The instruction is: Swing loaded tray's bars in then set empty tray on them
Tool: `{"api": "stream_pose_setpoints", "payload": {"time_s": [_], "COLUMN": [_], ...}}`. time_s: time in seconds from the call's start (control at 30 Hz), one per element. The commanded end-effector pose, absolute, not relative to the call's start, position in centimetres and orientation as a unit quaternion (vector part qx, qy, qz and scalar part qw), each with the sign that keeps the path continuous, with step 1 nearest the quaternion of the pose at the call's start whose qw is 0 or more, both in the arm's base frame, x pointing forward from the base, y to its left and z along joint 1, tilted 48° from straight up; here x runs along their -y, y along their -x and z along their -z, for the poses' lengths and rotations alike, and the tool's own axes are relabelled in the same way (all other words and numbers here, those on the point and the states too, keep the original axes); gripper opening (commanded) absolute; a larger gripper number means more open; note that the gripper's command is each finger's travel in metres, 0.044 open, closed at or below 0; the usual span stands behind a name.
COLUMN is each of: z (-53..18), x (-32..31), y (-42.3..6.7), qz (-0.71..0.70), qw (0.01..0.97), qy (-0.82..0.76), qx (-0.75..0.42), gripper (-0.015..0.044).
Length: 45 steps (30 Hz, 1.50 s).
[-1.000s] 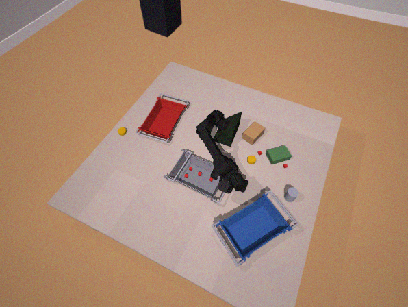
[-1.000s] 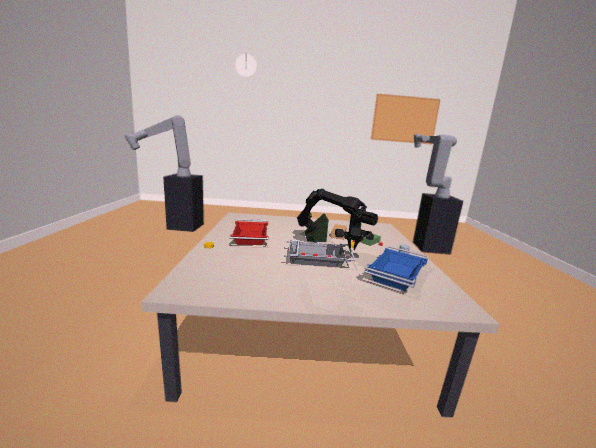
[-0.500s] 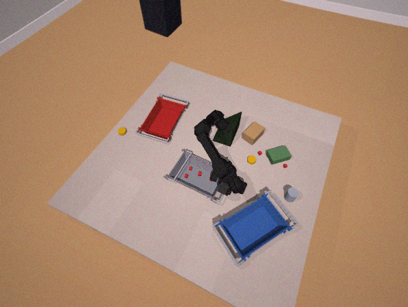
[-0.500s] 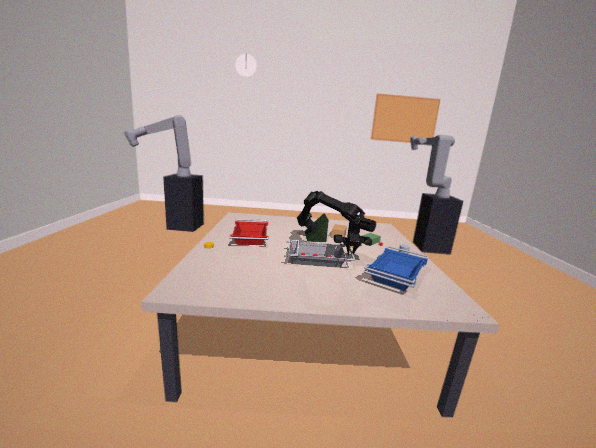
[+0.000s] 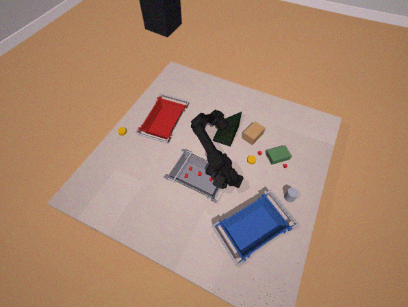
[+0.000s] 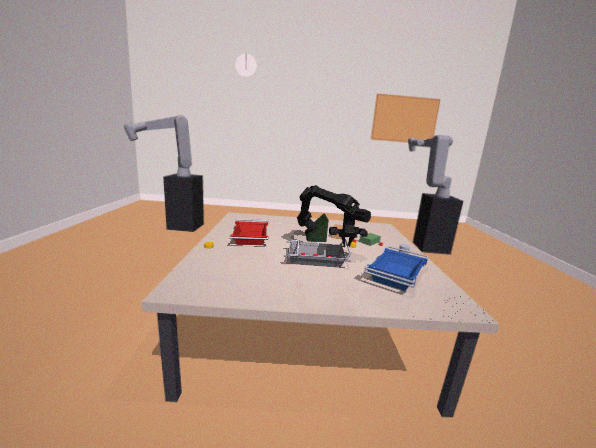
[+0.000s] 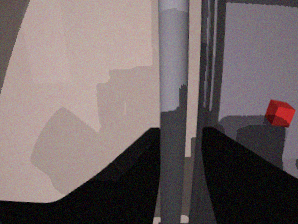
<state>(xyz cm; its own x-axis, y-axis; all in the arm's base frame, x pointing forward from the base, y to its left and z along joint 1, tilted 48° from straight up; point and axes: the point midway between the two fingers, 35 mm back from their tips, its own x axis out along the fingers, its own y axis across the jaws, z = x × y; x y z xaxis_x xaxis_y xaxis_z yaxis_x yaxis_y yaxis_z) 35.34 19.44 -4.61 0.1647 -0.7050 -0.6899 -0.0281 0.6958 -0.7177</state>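
The grey tray holds several red blocks. Its left bar lies in across the top near the left end. Its right bar runs just outside the right end wall, with a strip of table showing between. My gripper points down at that end, slightly open. The bar passes between its fingertips, close to the left finger, with a gap to the right one. A blue tray and a red tray are empty, bars swung out.
The blue tray stands near my gripper. A dark green wedge, a tan block, a green block, a grey cylinder and a yellow disc stand behind and to the right. Another yellow disc lies far left.
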Motion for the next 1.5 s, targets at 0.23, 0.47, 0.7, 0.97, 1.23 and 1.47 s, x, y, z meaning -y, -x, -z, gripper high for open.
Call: {"api": "stream_pose_setpoints", "payload": {"time_s": [0.23,0.47,0.7,0.97,1.23,1.47], "z": [3.0,2.8,1.0,0.7,0.7,0.7], "x": [-15.1,-14.5,-17.0,-17.1,-17.1,-17.1], "y": [-36.1,-36.2,-35.7,-35.8,-35.8,-35.8], "qz": [0.254,0.254,0.253,0.25,0.25,0.25], "qw": [0.693,0.693,0.693,0.697,0.697,0.697], "qy": [0.308,0.308,0.308,0.309,0.309,0.309], "qx": [-0.6,-0.6,-0.6,-0.597,-0.597,-0.597], "gripper": [0.0086,0.0086,0.0086,0.0086,0.0086,0.0086]}}
